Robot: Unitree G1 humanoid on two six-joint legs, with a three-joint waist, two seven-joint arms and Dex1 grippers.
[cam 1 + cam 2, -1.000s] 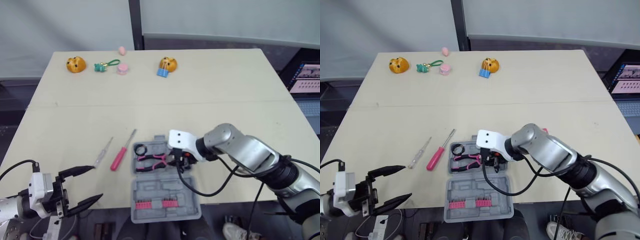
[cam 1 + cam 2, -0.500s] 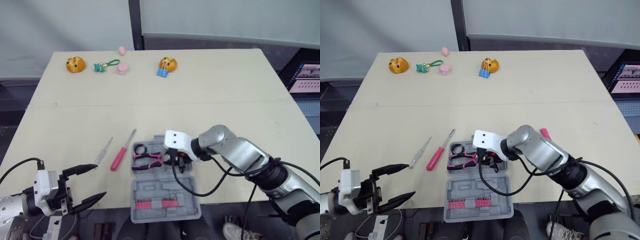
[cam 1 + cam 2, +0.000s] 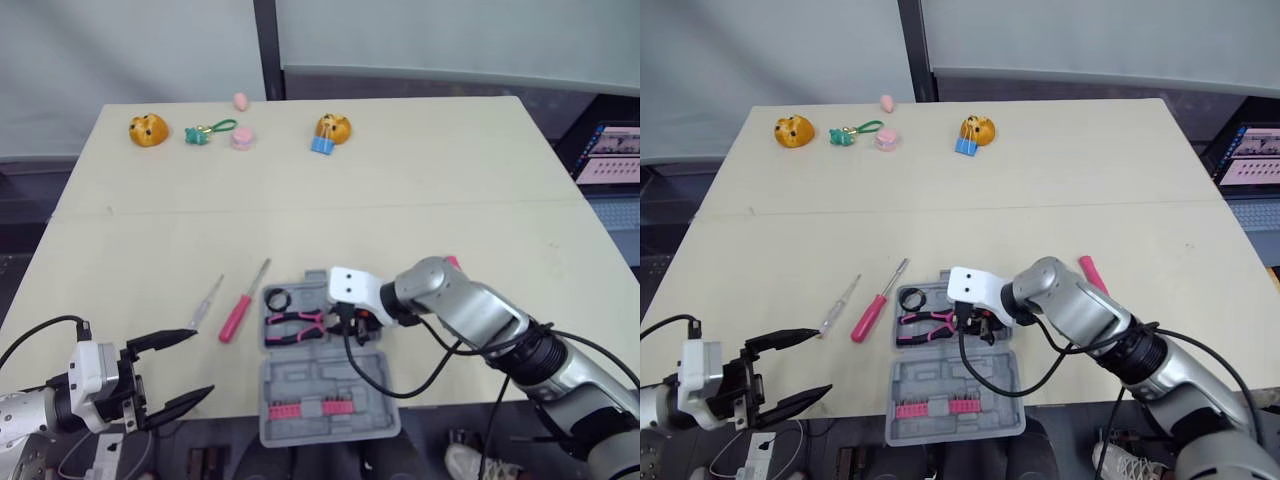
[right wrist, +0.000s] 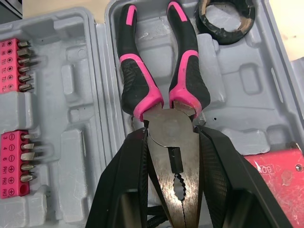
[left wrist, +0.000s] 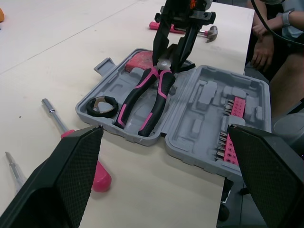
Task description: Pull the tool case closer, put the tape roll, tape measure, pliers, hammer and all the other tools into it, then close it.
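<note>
Clamped on the metal head of the pliers [image 3: 925, 325]: right gripper [image 3: 975, 325], seen from the eye views over the upper half of the open tool case [image 3: 940, 385] at lower centre. At lower left, left gripper [image 3: 198, 360] spread wide, holding nothing. Best to lower until both pink handles sit flat in the moulded recess, then let go and lift straight up. Beware of the tape roll [image 3: 277, 298] just beside the handle ends. Left to collect: pink screwdriver [image 3: 235, 318] and thin screwdriver [image 3: 208, 302] left of the case, hammer [image 3: 1092, 272] to its right. Plenty of bare table [image 3: 400, 180] above; lid half seemingly past the near edge, so no pressing down there. From the left wrist: fingers [image 5: 161, 28] straddling the pliers head, red tape measure [image 5: 137, 59] close behind, so little room on that side. From the right wrist: pads [image 4: 128, 180] tight on both cheeks of the head, handles lined up with their recess.
</note>
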